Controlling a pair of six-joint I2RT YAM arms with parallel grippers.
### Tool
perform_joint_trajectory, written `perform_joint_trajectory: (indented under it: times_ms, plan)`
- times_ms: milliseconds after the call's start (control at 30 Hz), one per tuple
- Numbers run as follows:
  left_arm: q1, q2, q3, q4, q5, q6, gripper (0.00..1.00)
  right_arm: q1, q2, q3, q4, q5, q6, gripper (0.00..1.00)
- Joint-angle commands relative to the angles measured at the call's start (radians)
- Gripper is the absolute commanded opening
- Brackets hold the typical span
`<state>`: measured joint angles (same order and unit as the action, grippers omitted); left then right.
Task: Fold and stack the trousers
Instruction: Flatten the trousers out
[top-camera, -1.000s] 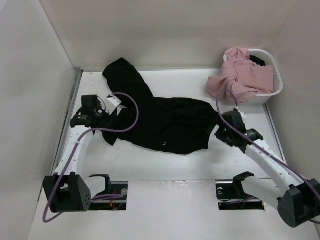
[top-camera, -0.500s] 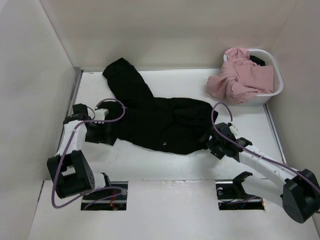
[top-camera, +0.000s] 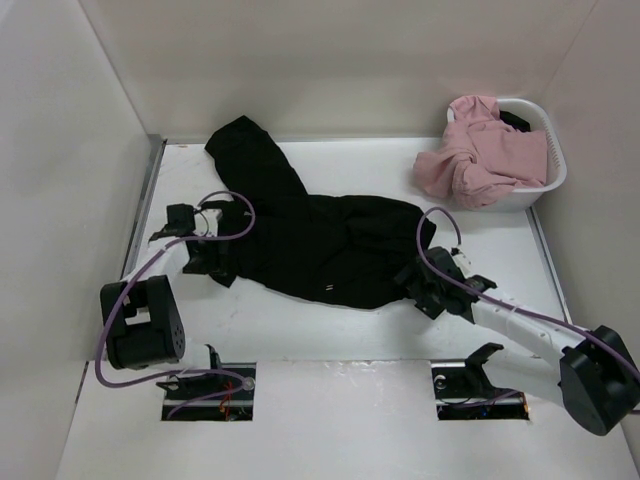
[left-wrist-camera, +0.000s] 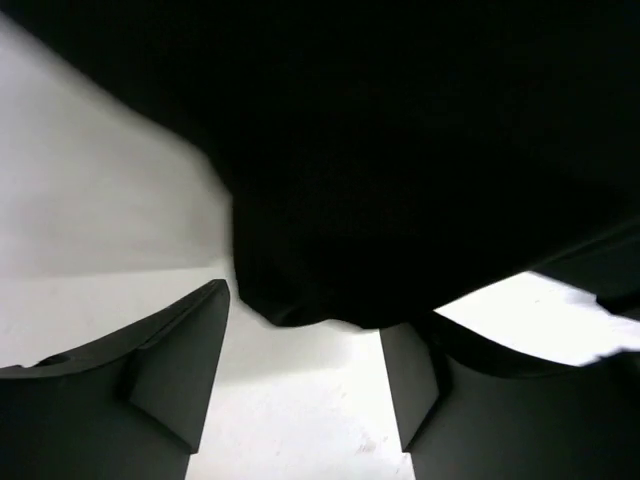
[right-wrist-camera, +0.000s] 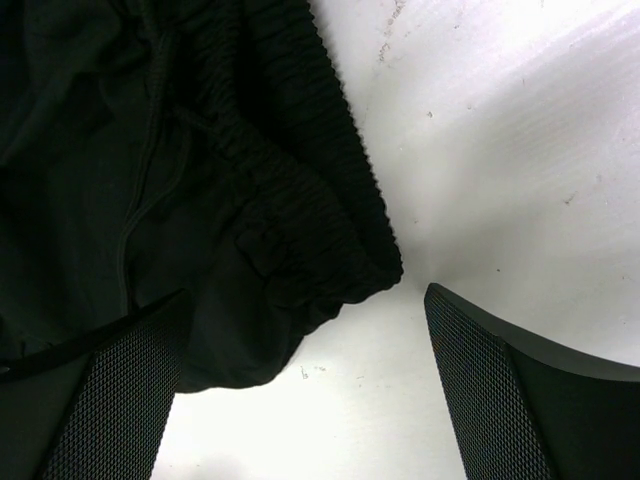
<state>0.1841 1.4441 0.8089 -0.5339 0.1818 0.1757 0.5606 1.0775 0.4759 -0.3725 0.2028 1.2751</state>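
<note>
The black trousers (top-camera: 320, 240) lie crumpled across the middle of the table, with one leg running to the back left. My left gripper (top-camera: 214, 263) is low at their near-left edge. In the left wrist view a rounded fabric edge (left-wrist-camera: 330, 200) lies just past the left gripper (left-wrist-camera: 305, 322), whose jaws are open with bare table between them. My right gripper (top-camera: 416, 286) is at the trousers' right end. It stands open (right-wrist-camera: 308, 300) around the corner of the gathered elastic waistband (right-wrist-camera: 300, 240), not closed on it.
A white basket (top-camera: 553, 178) at the back right holds a pink garment (top-camera: 480, 155) that spills over its near-left rim. White walls close in the table on the left, back and right. Purple cables loop above both arms.
The left gripper has come nearer and to the right, onto the trousers' left edge, and its jaws have narrowed somewhat. The right gripper has moved left and nearer, to the waistband corner.
</note>
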Motion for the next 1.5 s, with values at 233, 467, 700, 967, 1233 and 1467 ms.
perform_joint_trajectory:
  times_ms: [233,467,700,967,1233,1467]
  plan:
    - [-0.056,0.114,0.032,0.1,-0.004,-0.036,0.11,0.04,0.025,-0.013,0.07,-0.003,0.047,0.87]
    - [0.059,0.026,0.035,0.198,-0.069,-0.001,0.0,-0.05,0.07,-0.045,0.141,-0.014,-0.014,0.66]
    - [0.134,-0.174,0.039,0.327,-0.269,0.31,0.0,-0.089,0.212,0.043,0.194,-0.049,-0.088,0.43]
    - [0.107,-0.229,-0.002,0.241,-0.223,0.351,0.02,-0.02,0.274,0.112,0.334,-0.261,-0.088,0.7]
    - [0.107,-0.245,-0.057,0.226,-0.246,0.314,0.02,0.302,0.174,0.141,0.109,-0.123,0.128,0.84]
    - [0.124,-0.237,-0.071,0.232,-0.266,0.304,0.03,0.351,0.257,0.207,0.076,-0.125,0.194,0.85]
